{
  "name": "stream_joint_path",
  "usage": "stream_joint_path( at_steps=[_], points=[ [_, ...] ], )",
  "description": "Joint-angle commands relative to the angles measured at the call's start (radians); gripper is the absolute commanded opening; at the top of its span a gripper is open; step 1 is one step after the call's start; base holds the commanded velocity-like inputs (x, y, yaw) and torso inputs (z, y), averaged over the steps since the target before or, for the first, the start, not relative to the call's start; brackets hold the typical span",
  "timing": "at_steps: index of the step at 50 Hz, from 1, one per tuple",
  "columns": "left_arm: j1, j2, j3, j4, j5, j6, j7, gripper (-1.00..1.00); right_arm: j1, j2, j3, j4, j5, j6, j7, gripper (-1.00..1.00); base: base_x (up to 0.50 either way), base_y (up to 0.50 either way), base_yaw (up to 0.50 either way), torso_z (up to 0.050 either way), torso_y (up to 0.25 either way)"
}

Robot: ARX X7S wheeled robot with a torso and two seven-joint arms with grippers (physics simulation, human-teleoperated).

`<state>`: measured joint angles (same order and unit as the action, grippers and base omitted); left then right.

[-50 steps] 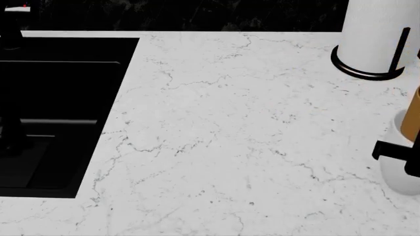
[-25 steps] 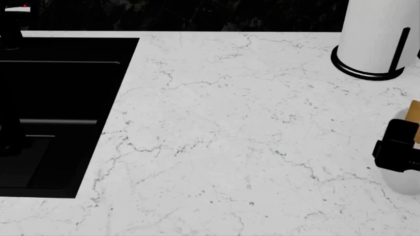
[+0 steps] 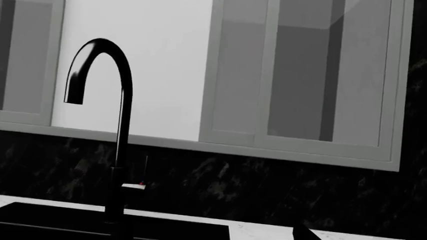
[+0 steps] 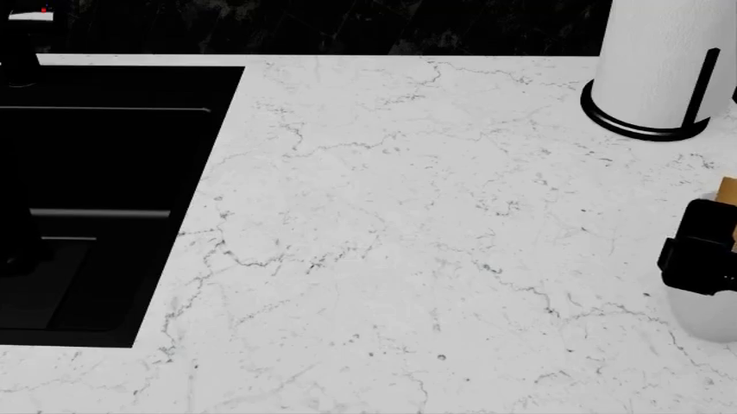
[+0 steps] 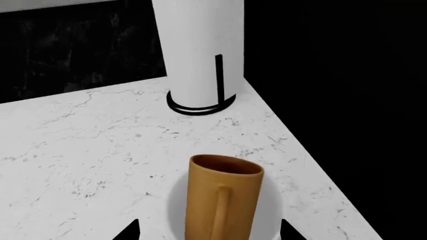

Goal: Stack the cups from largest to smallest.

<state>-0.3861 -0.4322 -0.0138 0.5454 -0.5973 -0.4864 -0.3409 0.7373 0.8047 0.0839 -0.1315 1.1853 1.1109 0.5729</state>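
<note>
At the desk's right edge, the mustard mug point(image 5: 222, 199) is seen set lower than a second ago, now nested in the white cup point(image 4: 703, 315), so the stack appears made. The right gripper point(image 5: 208, 231) is seen spread around both cups; whether the mug is gripped cannot be told, and the left gripper is only just in view.

No legible text, label, brand, number or sign appears in any view. The mustard-yellow mug point(image 5: 223, 197) and the white cup point(image 5: 179, 212) around it are unmarked — plain surfaces throughout. The paper-towel roll point(image 5: 199, 49), the marbled worktop point(image 4: 403, 233), the black faucet point(image 3: 110, 125) and the window behind it likewise carry no lettering — only veining and shading.
</note>
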Motion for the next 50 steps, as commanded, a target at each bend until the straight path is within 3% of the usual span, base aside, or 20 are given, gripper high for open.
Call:
stream_joint_path(
  at_steps=[1, 33, 50],
  points=[
    [-0.019, 0.022, -0.002, -0.03, 0.035, -0.005, 0.015, 1.0, 0.02, 0.01, 0.063, -0.06, 0.051, 0.032, 0.024, 1.0, 0.0, 0.0, 0.0, 0.0, 0.0],
    [-0.052, 0.002, -0.006, 0.02, -0.006, -0.047, -0.006, 1.0, -0.063, 0.115, 0.317, -0.396, 0.413, 0.103, 0.247, 1.0, 0.0, 0.0, 0.0, 0.0, 0.0],
    [-0.063, -0.062, -0.084, 0.115, -0.083, -0.089, -0.018, 1.0, -0.168, 0.311, 0.612, -0.519, 0.809, 0.081, 0.475, 1.0, 0.0, 0.0, 0.0, 0.0, 0.0]
  ],
)
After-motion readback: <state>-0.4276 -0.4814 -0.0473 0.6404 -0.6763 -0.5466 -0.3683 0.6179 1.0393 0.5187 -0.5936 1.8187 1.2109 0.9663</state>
